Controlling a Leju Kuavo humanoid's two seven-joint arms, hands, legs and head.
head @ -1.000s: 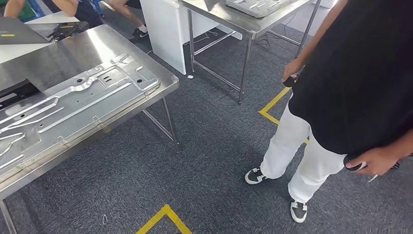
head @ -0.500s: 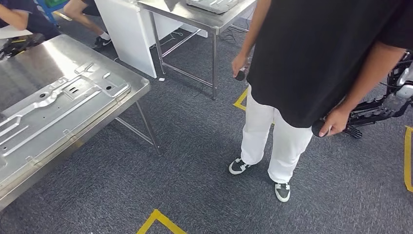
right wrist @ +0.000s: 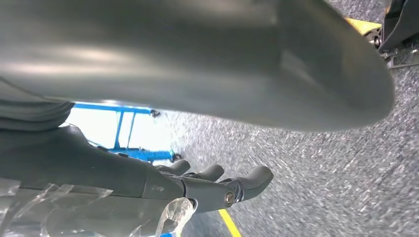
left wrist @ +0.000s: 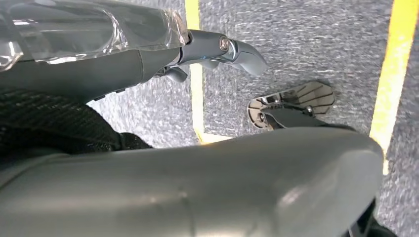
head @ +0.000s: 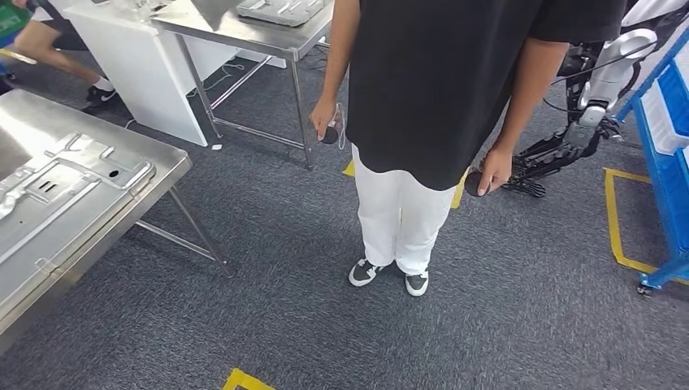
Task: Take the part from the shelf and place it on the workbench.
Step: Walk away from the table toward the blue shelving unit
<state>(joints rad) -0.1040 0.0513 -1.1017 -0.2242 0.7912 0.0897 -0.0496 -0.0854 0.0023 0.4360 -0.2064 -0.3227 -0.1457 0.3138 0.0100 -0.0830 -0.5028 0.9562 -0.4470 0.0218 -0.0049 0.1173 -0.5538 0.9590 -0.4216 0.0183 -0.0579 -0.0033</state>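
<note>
The left hand point(left wrist: 217, 49) hangs over grey carpet point(head: 268, 268) with fingers loosely extended and nothing in them; the right hand point(right wrist: 217, 185) likewise has its fingers stretched out, apart and empty, with a blue frame point(right wrist: 133, 131) beyond it. In the head view, a stamped metal sheet part point(head: 57, 187) lies flat on a steel table point(head: 106, 223) at the left edge. A person in a black shirt and white trousers point(head: 422, 106) stands at centre, holding a small dark object in each hand. Another steel table point(head: 244, 32) sits at upper left, a blue shelf point(head: 666, 130) at the right edge. Yellow tape point(head: 613, 219) marks the floor. No writing is legible.
</note>
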